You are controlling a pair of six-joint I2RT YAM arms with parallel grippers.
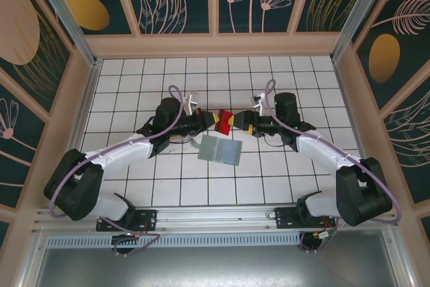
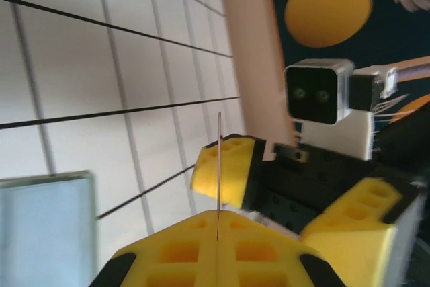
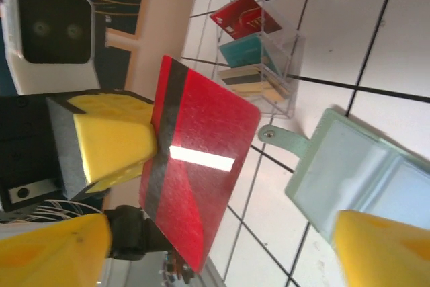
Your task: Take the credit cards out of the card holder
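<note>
Holding the red card [image 3: 201, 166] clamped in your left gripper [image 1: 212, 119], right gripper [image 1: 234, 122] spread apart beside it, you've got it out of the open card holder [image 3: 349, 173]; setting it down probably remains.

You had the red card [image 3: 195, 186] face-on, dark stripe beside the left gripper [image 3: 144, 156] pinching it, right gripper [image 3: 223, 228] spread wide, card holder [image 3: 349, 173] lay open on tiles, clear tray [image 3: 293, 52] of cards beyond.
</note>
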